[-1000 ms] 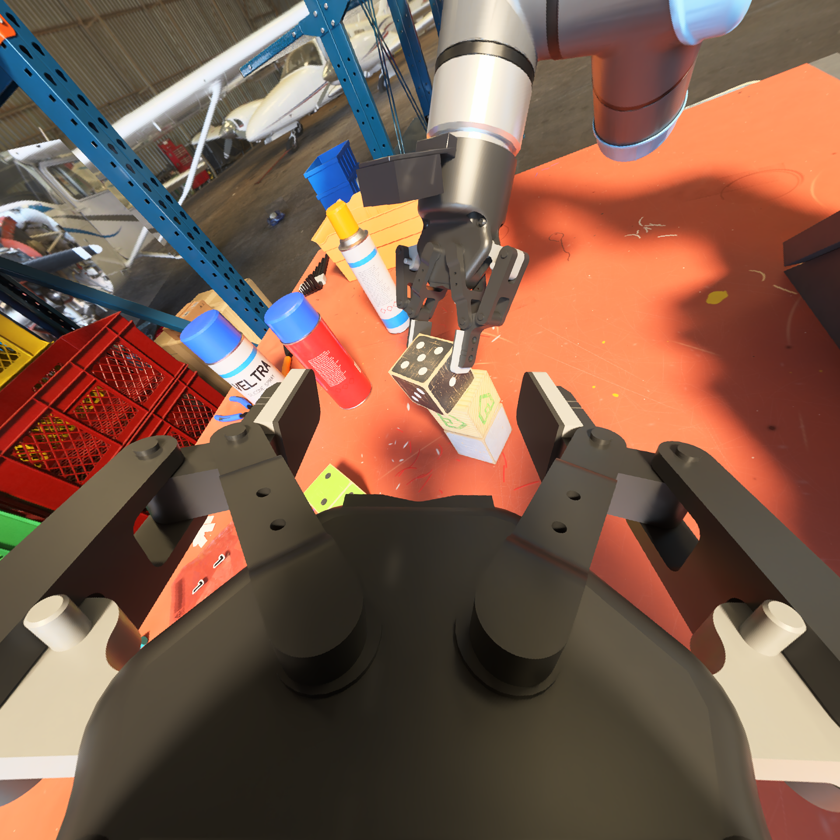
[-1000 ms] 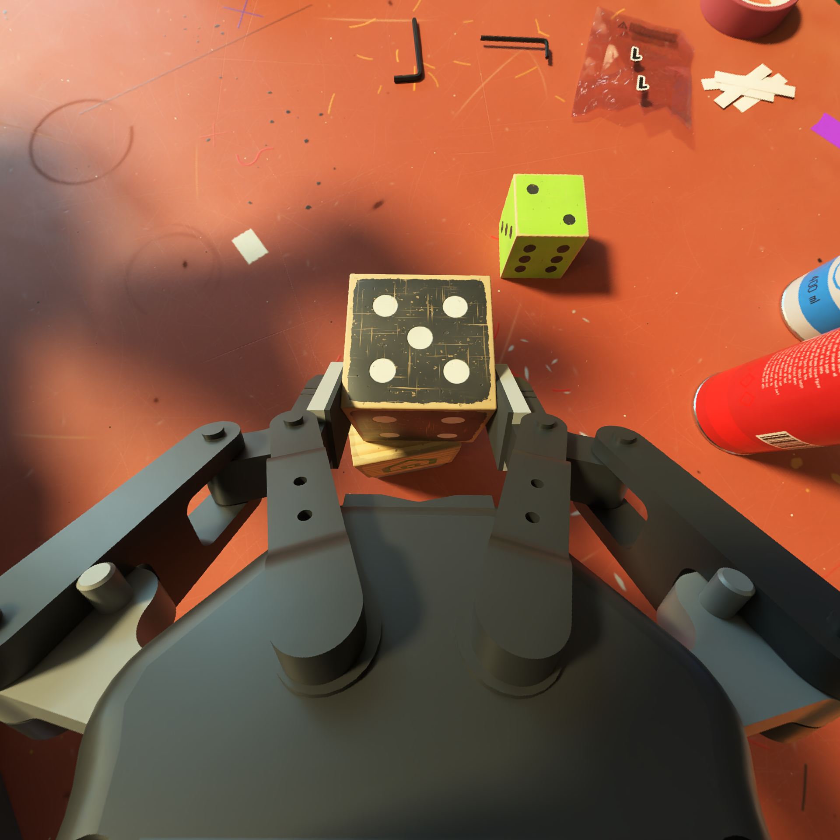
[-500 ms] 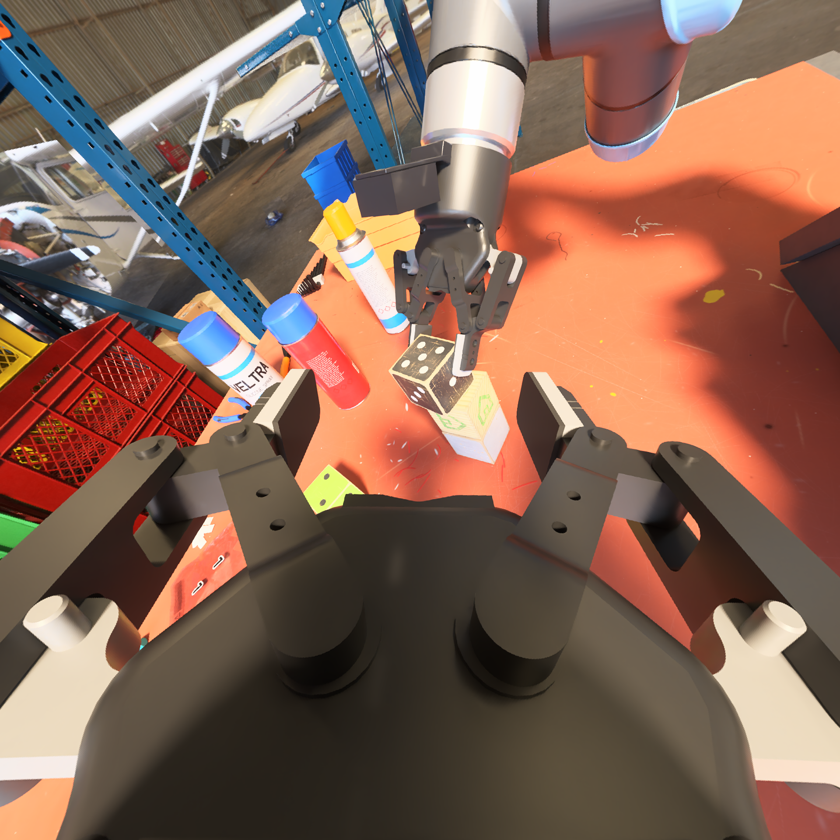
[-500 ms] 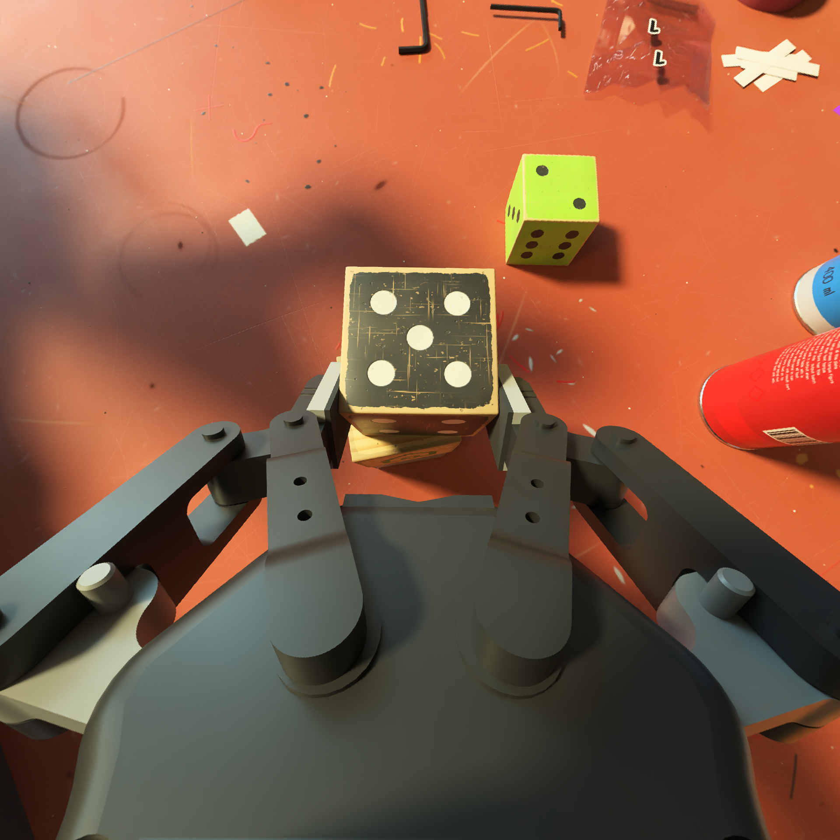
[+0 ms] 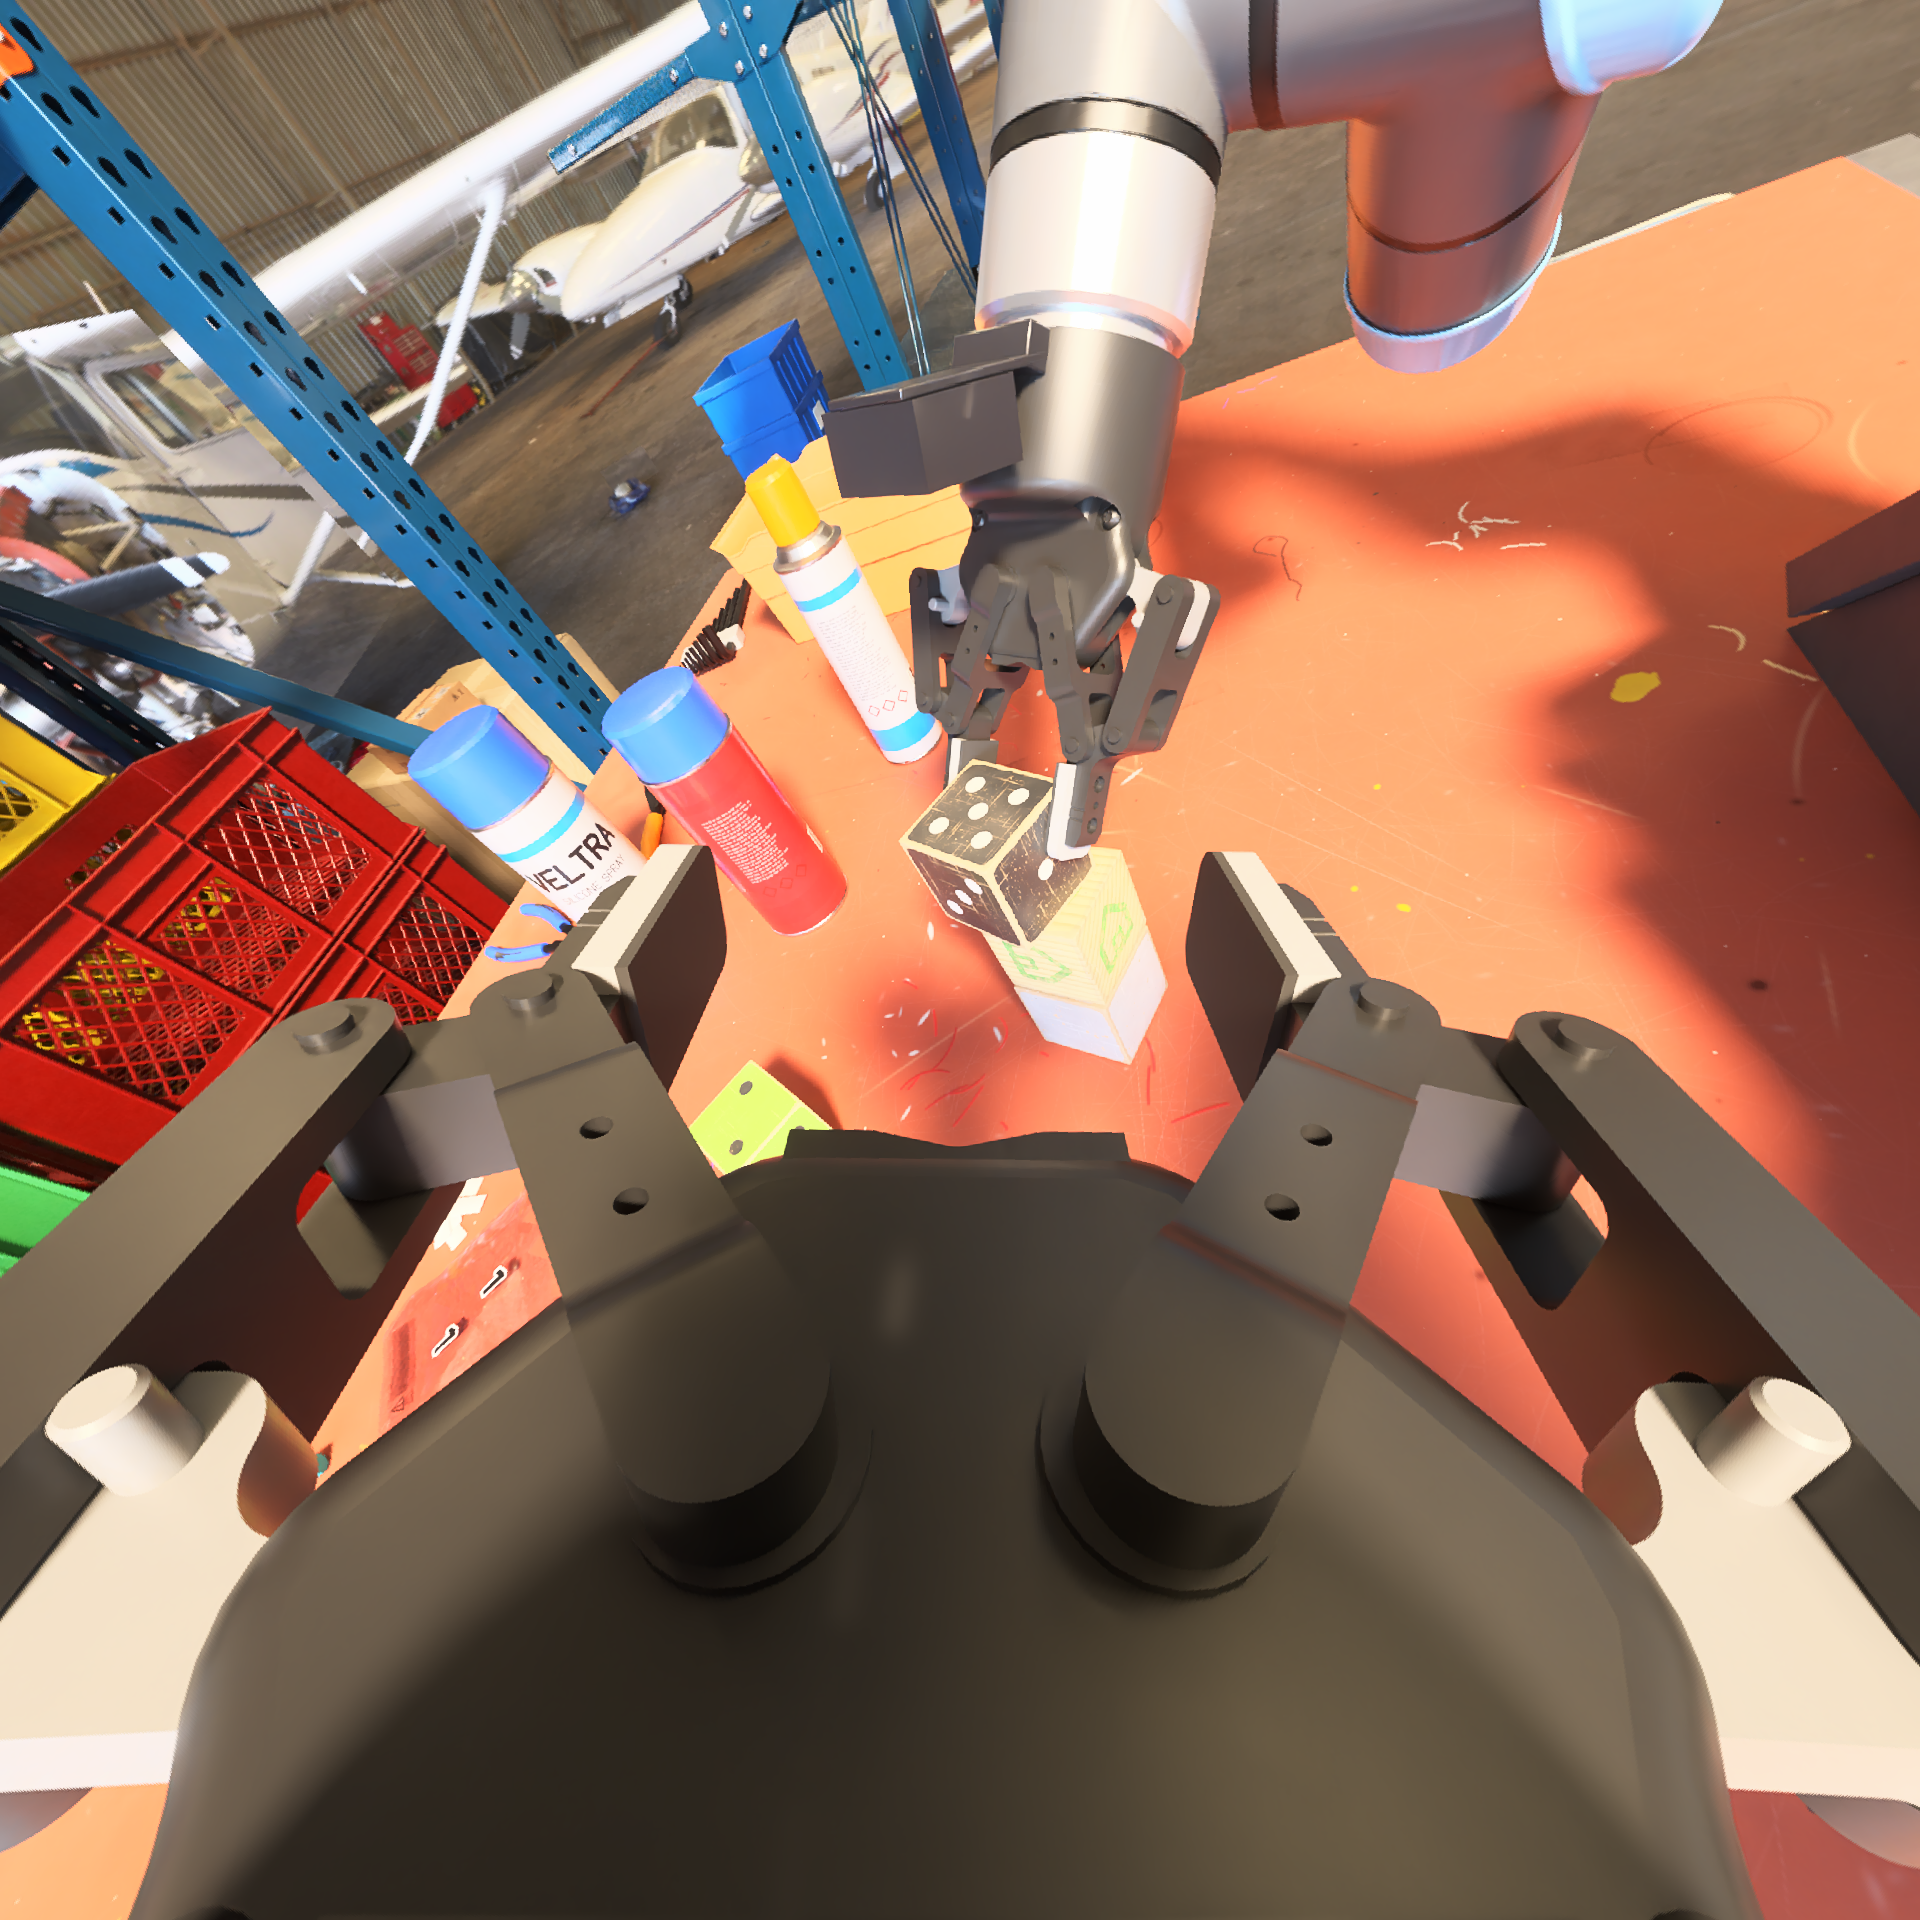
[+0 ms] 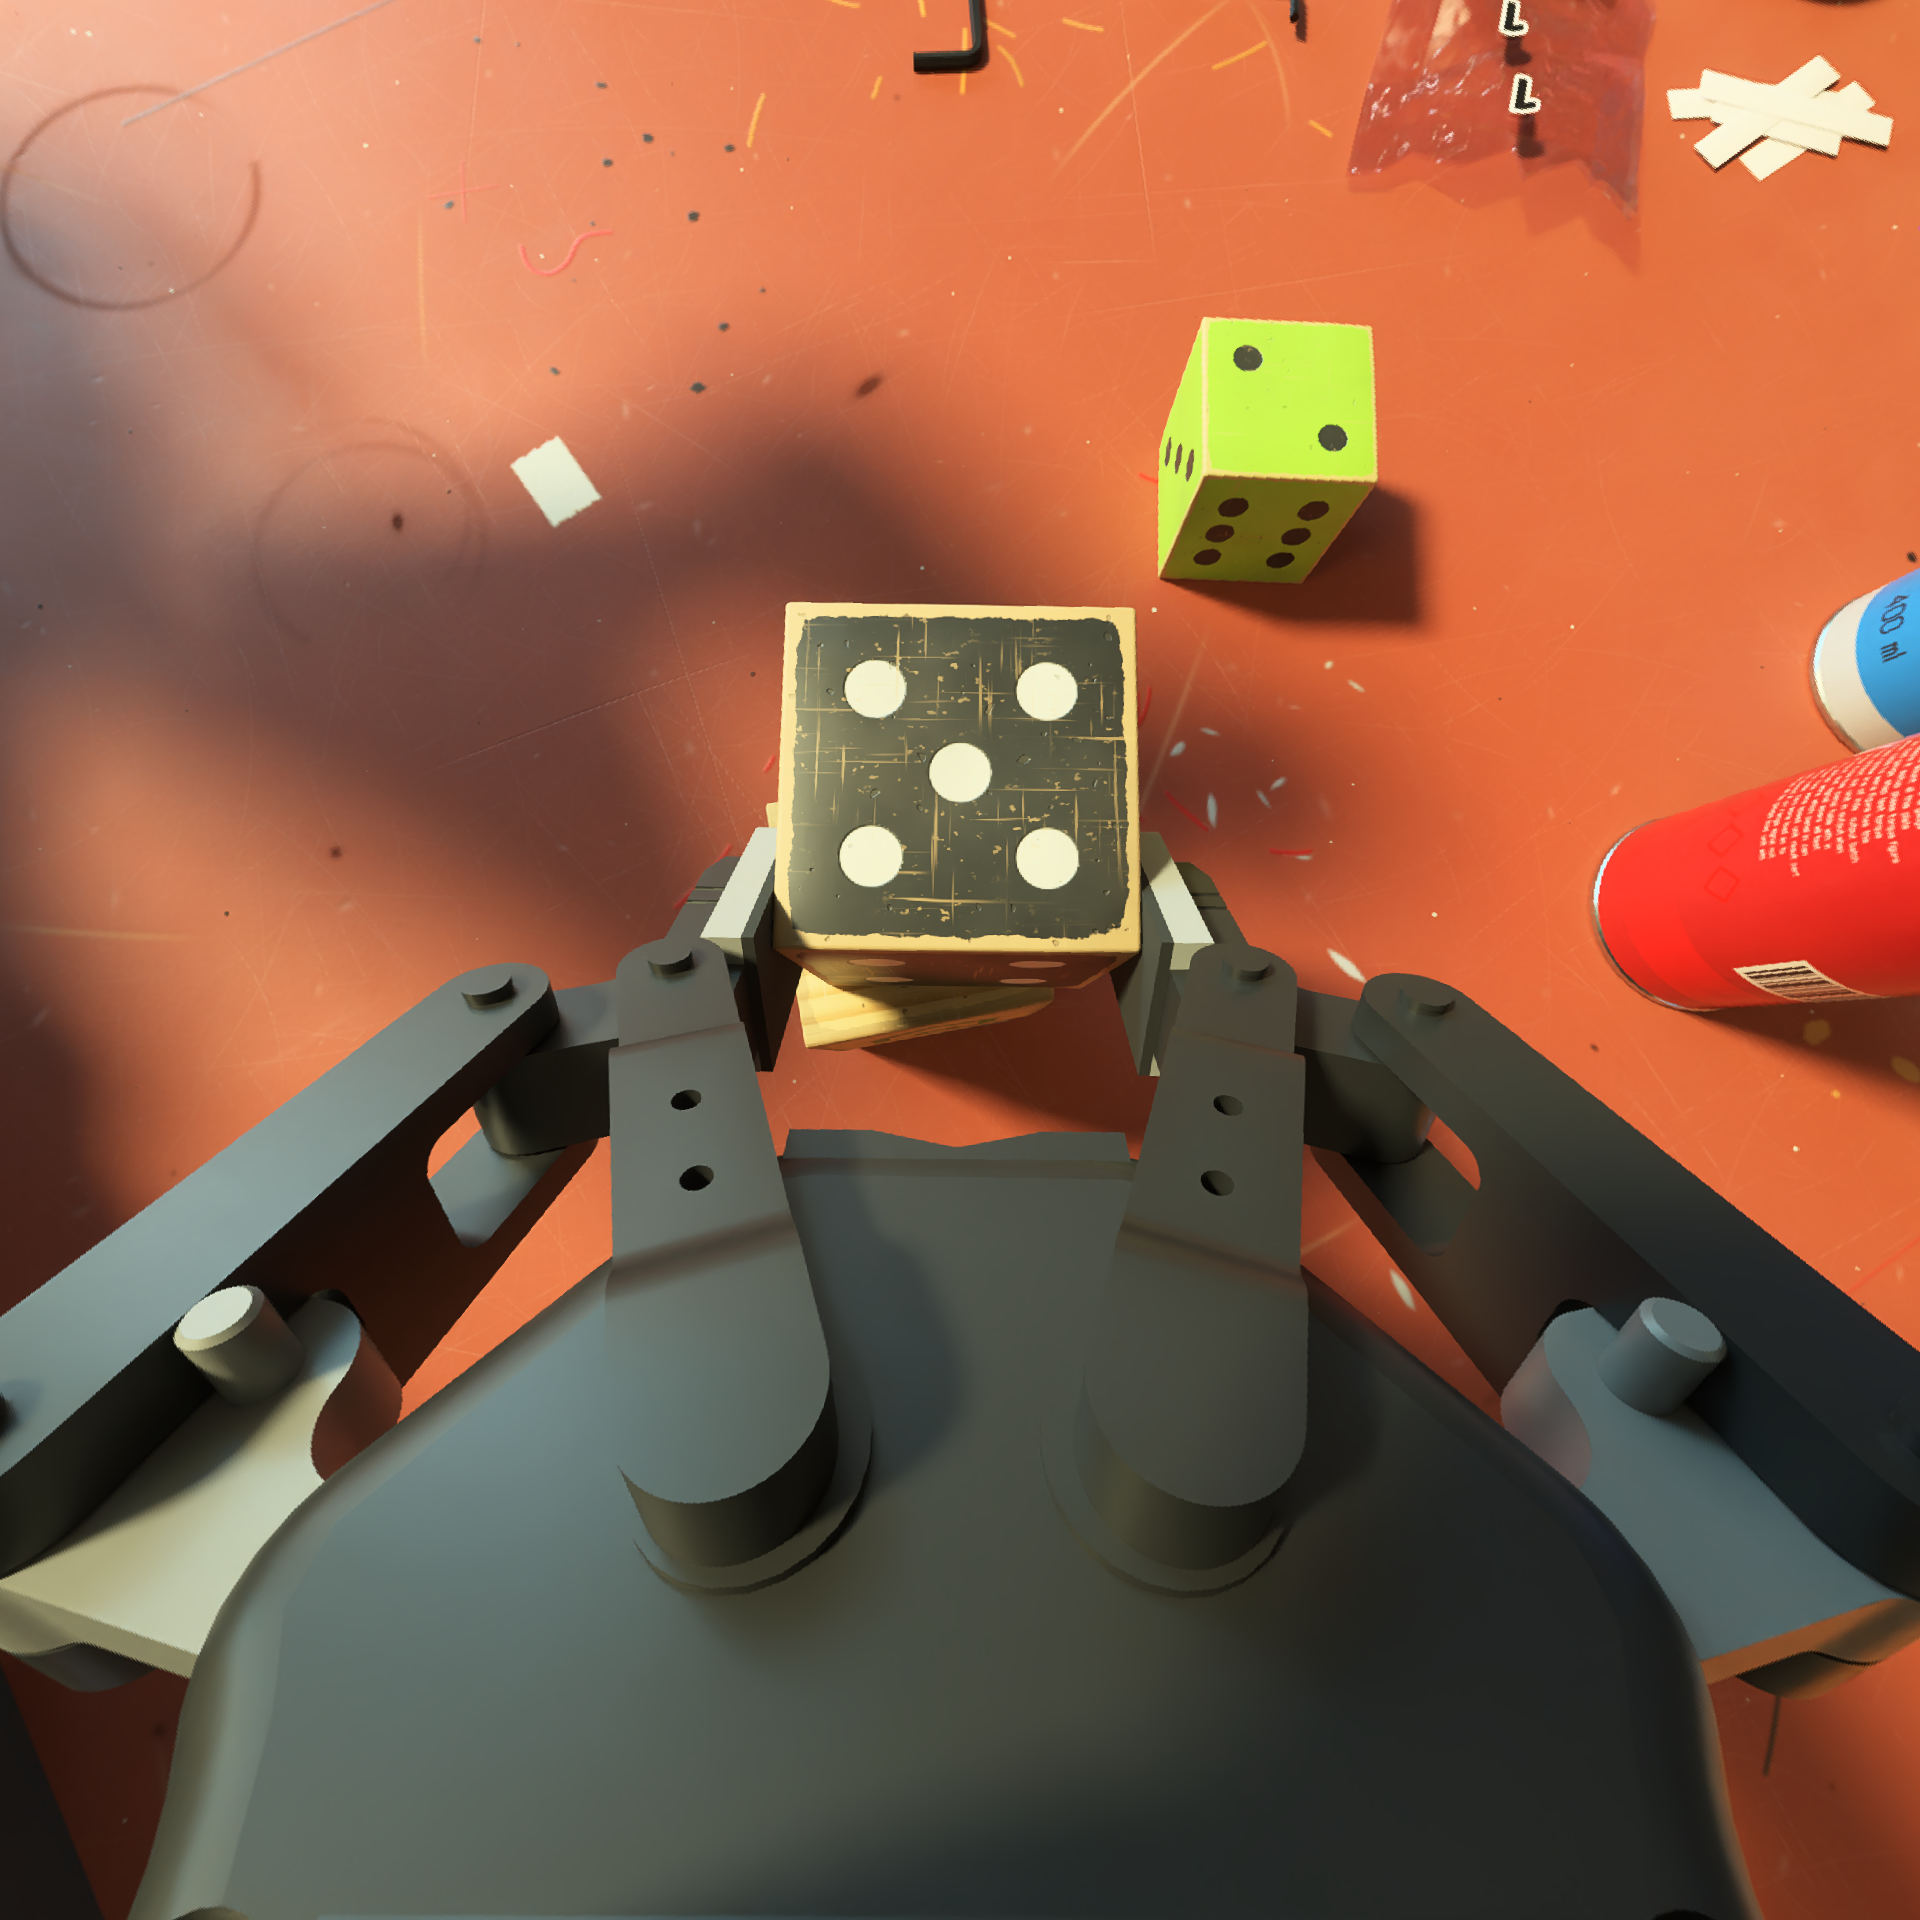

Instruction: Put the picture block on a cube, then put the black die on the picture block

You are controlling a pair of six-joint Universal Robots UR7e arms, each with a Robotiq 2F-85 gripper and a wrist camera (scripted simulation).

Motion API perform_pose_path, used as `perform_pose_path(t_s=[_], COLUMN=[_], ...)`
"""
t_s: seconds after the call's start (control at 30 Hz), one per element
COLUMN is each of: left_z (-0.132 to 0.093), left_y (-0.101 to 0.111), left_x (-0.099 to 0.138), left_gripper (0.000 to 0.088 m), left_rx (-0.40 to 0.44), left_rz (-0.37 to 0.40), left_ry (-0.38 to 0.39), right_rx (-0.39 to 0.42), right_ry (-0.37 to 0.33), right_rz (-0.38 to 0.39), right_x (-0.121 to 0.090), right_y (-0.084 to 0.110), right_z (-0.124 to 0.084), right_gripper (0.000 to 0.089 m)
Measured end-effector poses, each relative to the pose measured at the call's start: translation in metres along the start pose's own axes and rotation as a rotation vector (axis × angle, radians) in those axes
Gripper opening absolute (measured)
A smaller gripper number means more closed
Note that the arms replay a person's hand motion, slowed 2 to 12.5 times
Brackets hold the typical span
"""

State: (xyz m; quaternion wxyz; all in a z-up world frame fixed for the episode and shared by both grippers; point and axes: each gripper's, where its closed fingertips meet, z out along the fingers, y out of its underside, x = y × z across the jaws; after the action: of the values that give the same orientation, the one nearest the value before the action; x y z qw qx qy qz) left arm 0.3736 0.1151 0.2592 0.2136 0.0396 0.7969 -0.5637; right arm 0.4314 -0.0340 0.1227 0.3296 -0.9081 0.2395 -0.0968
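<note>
Right wrist view: black die (image 6: 958,774) clamped between right end effector (image 6: 956,914) pads.

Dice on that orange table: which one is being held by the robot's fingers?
The black die, five white dots up, clamped between the right gripper. The lime-green die sits alone on the table, untouched.

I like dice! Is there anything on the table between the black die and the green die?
No. In the right wrist view, only bare orange table lies between the black die and the green die.
</note>
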Motion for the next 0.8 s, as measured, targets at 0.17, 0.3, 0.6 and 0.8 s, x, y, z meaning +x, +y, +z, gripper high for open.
perform_pose_path(t_s=[0.17, 0.3, 0.6, 0.8], left_z=[0.001, 0.003, 0.008, 0.017], left_y=[0.001, 0.002, 0.007, 0.013], left_x=[-0.001, -0.003, -0.013, -0.022], left_gripper=[0.0780, 0.0783, 0.0789, 0.0786], left_rx=[0.002, 0.003, 0.008, 0.018], left_rz=[-0.009, -0.021, -0.069, -0.134], left_ry=[-0.001, -0.004, -0.036, -0.061], right_rx=[-0.009, -0.012, 0.003, 0.024], right_ry=[0.003, 0.005, -0.001, 0.001], right_rz=[-0.005, -0.009, -0.025, -0.030], right_x=[0.000, -0.001, -0.004, -0.005], right_y=[0.002, 0.003, 0.002, 0.000], right_z=[-0.001, -0.004, -0.013, -0.023], right_gripper=[0.0577, 0.0616, 0.0660, 0.0681])
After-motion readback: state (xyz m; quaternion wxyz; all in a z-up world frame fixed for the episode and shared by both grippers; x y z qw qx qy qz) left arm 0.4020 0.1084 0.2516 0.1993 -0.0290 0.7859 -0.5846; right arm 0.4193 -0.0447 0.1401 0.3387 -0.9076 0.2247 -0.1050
